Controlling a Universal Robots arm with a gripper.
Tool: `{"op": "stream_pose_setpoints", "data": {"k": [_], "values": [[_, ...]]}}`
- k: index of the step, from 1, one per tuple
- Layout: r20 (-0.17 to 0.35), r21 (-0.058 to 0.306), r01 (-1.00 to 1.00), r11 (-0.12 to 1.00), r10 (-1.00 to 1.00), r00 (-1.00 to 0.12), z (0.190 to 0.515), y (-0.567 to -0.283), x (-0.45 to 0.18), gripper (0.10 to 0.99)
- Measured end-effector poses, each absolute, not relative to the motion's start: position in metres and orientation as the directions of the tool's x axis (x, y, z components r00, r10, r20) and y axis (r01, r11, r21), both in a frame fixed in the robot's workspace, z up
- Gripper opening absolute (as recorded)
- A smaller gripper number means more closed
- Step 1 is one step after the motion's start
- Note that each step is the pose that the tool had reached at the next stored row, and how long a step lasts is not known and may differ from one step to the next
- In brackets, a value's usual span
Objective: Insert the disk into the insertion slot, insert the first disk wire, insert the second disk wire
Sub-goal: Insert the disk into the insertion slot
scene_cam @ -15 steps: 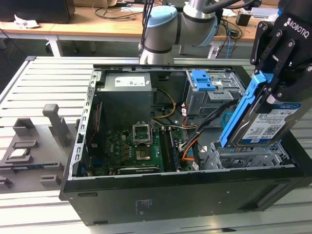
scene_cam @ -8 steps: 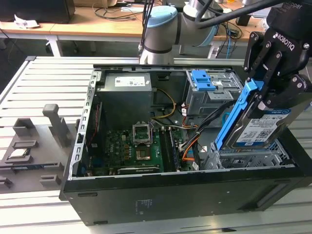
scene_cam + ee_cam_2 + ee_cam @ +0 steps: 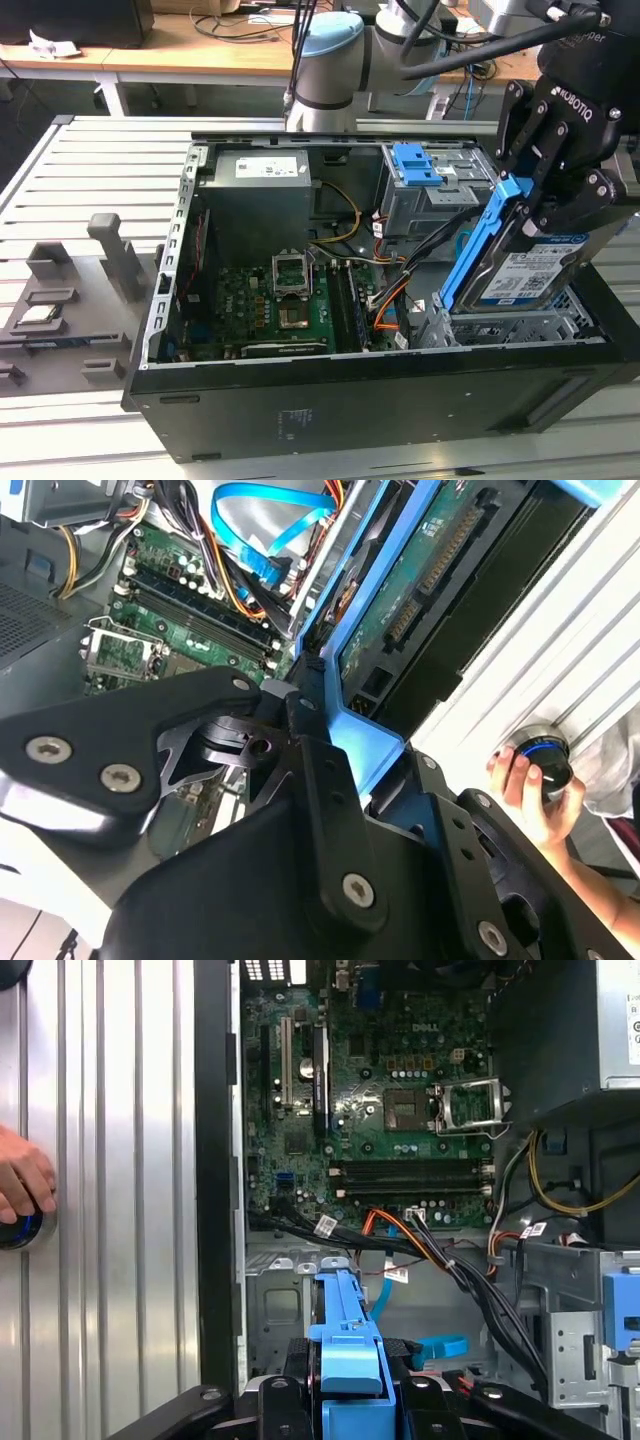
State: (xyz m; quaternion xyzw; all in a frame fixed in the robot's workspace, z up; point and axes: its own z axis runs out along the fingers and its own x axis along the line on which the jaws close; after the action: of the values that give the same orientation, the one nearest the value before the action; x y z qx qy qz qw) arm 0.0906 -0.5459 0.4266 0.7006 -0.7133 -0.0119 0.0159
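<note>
Grips the disk [image 3: 525, 268] with the gripper [image 3: 527, 195] clenched on the bright blue carrier, at the upper end of the drive. Holds it steeply tilted, lower end down, just above the insertion slot [image 3: 505, 326], at the exterior view's right of the open computer case [image 3: 300, 390]. Not yet seated in the bay, as far as can be judged.

Probably handles as a dense and rigid block: rather heavy for its size, no bending at all, smooth metal skin and so a little slippery. Better to take hold on the plastic carrier rails, as here, and not on the white label face. Better also to stay off the green circuit side seen in the second wrist view, because of the fragile connector row there. Held at one end only, so likely wants to swing downward. Calls for a firm squeeze and for keeping square to the bay, to avoid jamming on the perforated sheet metal.

Inside the case, near the held carrier, lies the second disk wire [image 3: 440, 1346], thin, flat and light blue, curved below the orange-and-red wire bundle [image 3: 380, 1222]. Looks soft and light, easy to kink, best taken close to its plug. Cannot tell which cable is the first disk wire. Outside the case, rests on a round knob a person's hand [image 3: 530, 785].
</note>
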Motion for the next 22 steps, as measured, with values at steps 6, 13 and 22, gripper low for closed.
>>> {"op": "stream_pose_setpoints", "data": {"k": [6, 13, 22], "values": [[0.006, 0.039, -0.999, 0.018, -1.000, -0.018, 0.415, -0.546, 0.091, 0.373], [0.006, 0.039, -0.999, 0.018, -1.000, -0.018, 0.398, -0.546, 0.091, 0.373], [0.008, 0.039, -0.999, 0.018, -1.000, -0.018, 0.391, -0.546, 0.091, 0.447]]}}
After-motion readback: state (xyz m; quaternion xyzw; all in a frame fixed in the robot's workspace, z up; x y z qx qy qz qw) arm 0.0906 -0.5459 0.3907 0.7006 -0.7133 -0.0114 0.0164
